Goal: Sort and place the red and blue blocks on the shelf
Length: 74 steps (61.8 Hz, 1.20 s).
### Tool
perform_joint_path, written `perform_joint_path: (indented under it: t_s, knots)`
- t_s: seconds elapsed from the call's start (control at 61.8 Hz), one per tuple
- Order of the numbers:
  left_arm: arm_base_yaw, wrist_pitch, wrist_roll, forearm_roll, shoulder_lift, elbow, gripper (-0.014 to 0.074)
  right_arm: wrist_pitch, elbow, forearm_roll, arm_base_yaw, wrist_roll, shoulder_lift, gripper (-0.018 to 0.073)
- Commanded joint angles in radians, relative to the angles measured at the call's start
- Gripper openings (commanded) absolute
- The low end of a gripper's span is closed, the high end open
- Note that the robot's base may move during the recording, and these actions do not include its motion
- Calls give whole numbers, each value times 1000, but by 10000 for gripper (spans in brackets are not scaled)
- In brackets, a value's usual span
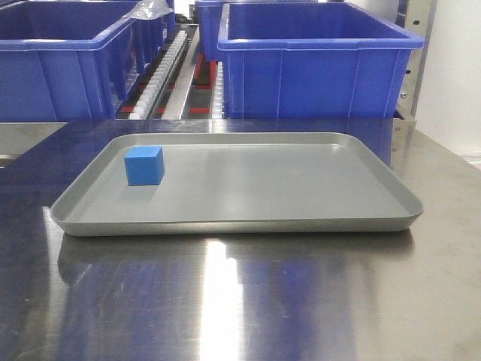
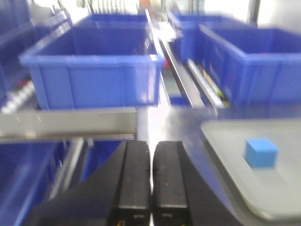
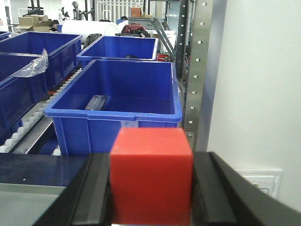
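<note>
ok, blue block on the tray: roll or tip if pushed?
Likely slides, not rolls: the blue block is a flat-faced cube sitting square on the tray. Probably stiff: the same-looking red block shows no squash clamped in the right tool. Its matte faces should grip well.

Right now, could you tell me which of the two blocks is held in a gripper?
The red block, clamped in the right gripper; the blue block sits free on the grey tray.
</note>
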Motion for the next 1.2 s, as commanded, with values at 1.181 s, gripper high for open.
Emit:
perform_joint_path:
  t_s: [1.181]
  knots:
    - [-317,752,-379,42,1336,-1040,128,-88,-29,-2,-7,-5,6,53]
